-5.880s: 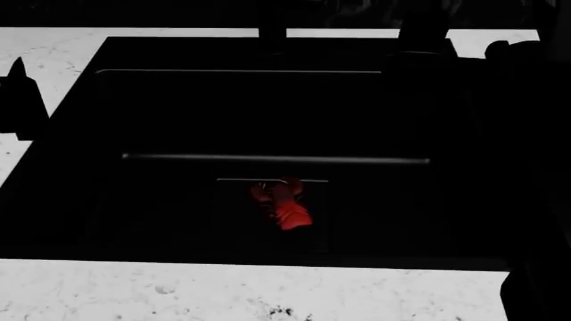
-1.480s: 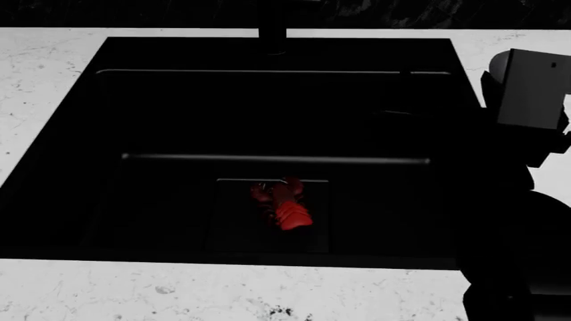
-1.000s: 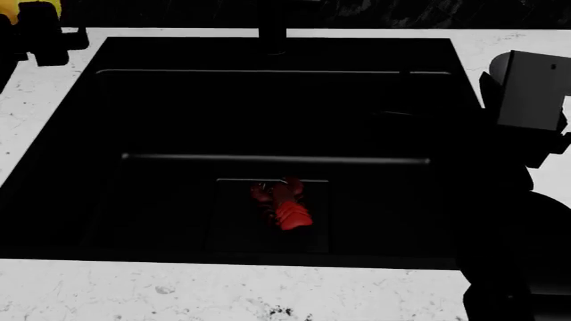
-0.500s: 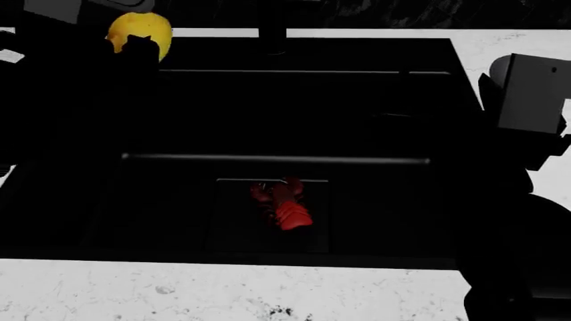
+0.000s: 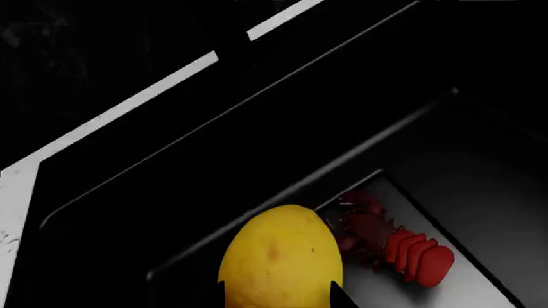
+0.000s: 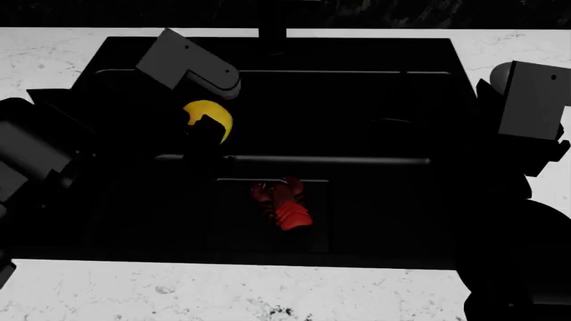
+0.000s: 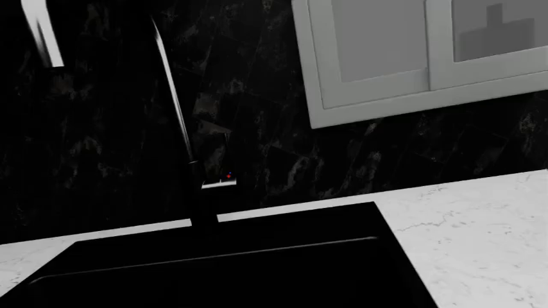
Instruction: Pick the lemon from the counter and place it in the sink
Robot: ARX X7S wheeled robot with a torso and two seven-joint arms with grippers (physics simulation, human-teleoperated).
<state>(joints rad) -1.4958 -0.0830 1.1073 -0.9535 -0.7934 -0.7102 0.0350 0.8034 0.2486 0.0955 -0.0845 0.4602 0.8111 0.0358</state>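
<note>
The left gripper holds the lemon over the black sink, above a red lumpy object on the drain plate. The right gripper is in view at the right.

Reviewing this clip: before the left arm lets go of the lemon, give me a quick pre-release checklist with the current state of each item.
1. Lemon held in the left gripper: ok.
2. Lemon over the sink, not the counter: ok.
3. Height above the basin floor: cannot tell.
4. Drop zone: a red object lies on the drain plate close to the lemon's line; not ok if contact matters.
5. Right gripper clear of the basin: cannot tell, it is dark against the black sink.
</note>
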